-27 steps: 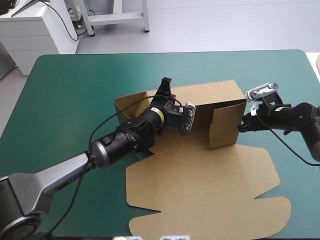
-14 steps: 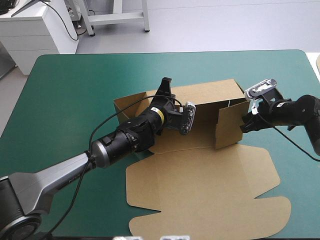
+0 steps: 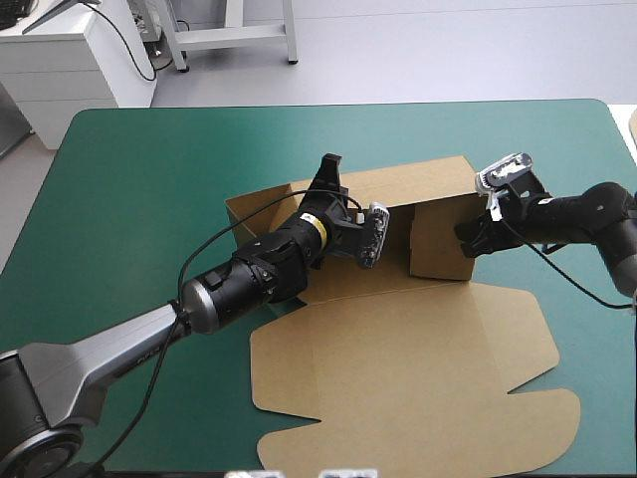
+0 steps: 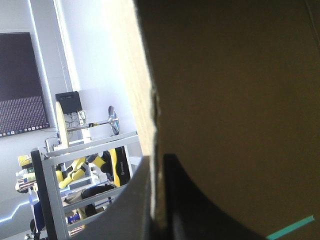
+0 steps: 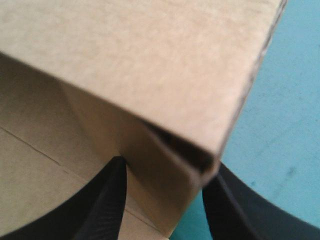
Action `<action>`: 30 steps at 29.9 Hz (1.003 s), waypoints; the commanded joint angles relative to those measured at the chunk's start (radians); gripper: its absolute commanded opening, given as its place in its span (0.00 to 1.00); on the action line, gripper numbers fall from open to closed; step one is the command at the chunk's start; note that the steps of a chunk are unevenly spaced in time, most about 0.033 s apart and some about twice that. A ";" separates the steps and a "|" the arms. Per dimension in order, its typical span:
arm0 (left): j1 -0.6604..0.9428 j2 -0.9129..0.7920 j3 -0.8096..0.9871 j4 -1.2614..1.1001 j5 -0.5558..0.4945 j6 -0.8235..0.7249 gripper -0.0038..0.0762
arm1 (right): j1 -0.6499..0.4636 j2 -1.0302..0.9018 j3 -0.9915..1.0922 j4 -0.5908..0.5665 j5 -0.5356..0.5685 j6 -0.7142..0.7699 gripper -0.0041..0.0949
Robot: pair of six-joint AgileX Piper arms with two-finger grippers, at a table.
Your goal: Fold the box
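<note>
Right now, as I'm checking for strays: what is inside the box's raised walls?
The left hand, pinching the box's far wall, and bare brown floor. The arm and the folded-in right wall hide the rest of the floor.

One camera looks down from behind the robot over the whole table [image 3: 129, 199]. Both wrist cameras sit tight against the box [image 3: 398, 368], the left looking level along its far wall, the right at its end wall; all three share the box
</note>
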State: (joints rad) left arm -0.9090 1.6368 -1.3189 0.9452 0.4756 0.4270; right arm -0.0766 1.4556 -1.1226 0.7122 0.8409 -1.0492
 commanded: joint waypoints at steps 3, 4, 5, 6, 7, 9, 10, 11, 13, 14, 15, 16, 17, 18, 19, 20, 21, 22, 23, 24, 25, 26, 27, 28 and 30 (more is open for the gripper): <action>-0.013 -0.028 -0.018 -0.013 -0.076 0.011 0.04 | 0.000 0.025 -0.029 0.087 -0.060 -0.024 0.36; -0.013 -0.028 -0.018 -0.013 -0.083 0.011 0.04 | 0.000 0.032 -0.029 0.105 -0.056 -0.024 0.28; -0.013 -0.028 -0.018 -0.013 -0.085 0.011 0.04 | 0.000 0.035 -0.029 0.119 -0.053 -0.029 0.17; -0.013 -0.028 -0.018 -0.013 -0.089 0.011 0.04 | 0.000 0.035 -0.029 0.123 -0.052 -0.041 0.06; -0.013 -0.028 -0.018 -0.013 -0.089 0.011 0.04 | 0.000 0.035 -0.029 0.133 -0.052 -0.049 0.03; -0.013 -0.028 -0.018 -0.015 -0.089 0.011 0.04 | 0.000 0.035 -0.029 0.145 -0.052 -0.061 0.04; -0.013 -0.028 -0.018 -0.017 -0.089 0.011 0.04 | 0.000 0.035 -0.029 0.148 -0.052 -0.061 0.04; -0.013 -0.028 -0.018 -0.017 -0.089 0.011 0.04 | 0.000 0.035 -0.029 0.148 -0.052 -0.056 0.04; -0.013 -0.028 -0.018 -0.017 -0.090 0.009 0.05 | 0.000 0.035 -0.029 0.148 -0.052 -0.047 0.04; -0.013 -0.028 -0.018 -0.017 -0.091 0.007 0.06 | 0.000 0.035 -0.029 0.148 -0.052 -0.033 0.04; -0.013 -0.028 -0.018 -0.017 -0.095 0.007 0.08 | 0.000 0.035 -0.029 0.148 -0.056 -0.022 0.04; -0.013 -0.028 -0.018 -0.017 -0.097 0.007 0.10 | 0.000 0.035 -0.029 0.148 -0.058 -0.013 0.04; -0.013 -0.028 -0.018 -0.017 -0.101 0.007 0.15 | 0.000 0.035 -0.029 0.148 -0.060 -0.006 0.04; -0.013 -0.028 -0.018 -0.017 -0.107 0.007 0.18 | 0.000 0.035 -0.029 0.146 -0.060 -0.003 0.04; -0.013 -0.028 -0.018 -0.017 -0.125 0.007 0.24 | 0.000 0.035 -0.029 0.143 -0.062 0.003 0.04; -0.013 -0.028 -0.018 -0.017 -0.140 0.007 0.28 | 0.000 0.035 -0.029 0.143 -0.065 0.015 0.04; -0.013 -0.028 -0.018 -0.017 -0.166 0.007 0.34 | 0.000 0.035 -0.029 0.139 -0.072 0.032 0.04; -0.013 -0.028 -0.018 -0.022 -0.201 0.005 0.38 | 0.000 0.035 -0.029 0.131 -0.079 0.044 0.04; -0.013 -0.028 -0.018 -0.024 -0.244 -0.003 0.41 | 0.000 0.035 -0.029 0.129 -0.082 0.051 0.04; -0.013 -0.028 -0.018 -0.024 -0.294 -0.022 0.44 | 0.000 0.035 -0.029 0.124 -0.081 0.059 0.04; -0.013 -0.030 -0.018 -0.024 -0.348 -0.053 0.45 | 0.000 0.035 -0.029 0.117 -0.081 0.069 0.04; -0.013 -0.030 -0.018 -0.024 -0.392 -0.082 0.45 | 0.000 0.035 -0.029 0.109 -0.083 0.078 0.04; -0.013 -0.032 -0.018 -0.024 -0.435 -0.116 0.45 | 0.000 0.035 -0.029 0.100 -0.083 0.085 0.04; -0.013 -0.035 -0.018 -0.024 -0.486 -0.145 0.45 | 0.000 0.035 -0.029 0.088 -0.083 0.098 0.04; -0.024 -0.043 -0.016 -0.024 -0.530 -0.192 0.45 | 0.000 0.035 -0.029 0.063 -0.087 0.121 0.04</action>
State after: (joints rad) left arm -0.9147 1.6488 -1.3097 0.9189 0.0759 0.3126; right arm -0.0824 1.5229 -1.1238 0.7584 0.7313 -0.9630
